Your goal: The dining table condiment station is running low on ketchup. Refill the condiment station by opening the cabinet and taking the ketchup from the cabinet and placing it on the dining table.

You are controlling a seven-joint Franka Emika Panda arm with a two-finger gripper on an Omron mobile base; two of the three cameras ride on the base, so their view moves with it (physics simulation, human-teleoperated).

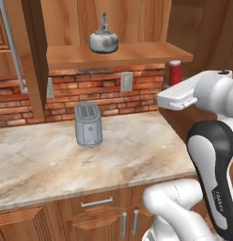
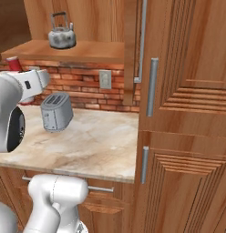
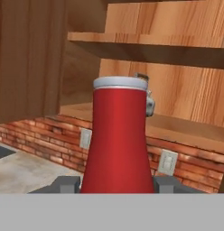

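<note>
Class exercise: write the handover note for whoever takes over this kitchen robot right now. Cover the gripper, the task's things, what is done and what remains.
Gripper: closed on the ketchup, one dark finger each side of the bottle's base, bottle upright.
Ketchup: out of the cabinet, held in front of the shelf and the marble counter. The kettle sits on the cabinet shelf; the toaster stands on the counter.
Done: cabinet opened, ketchup taken.
Left: carry the ketchup to the dining table and set it down.
</note>
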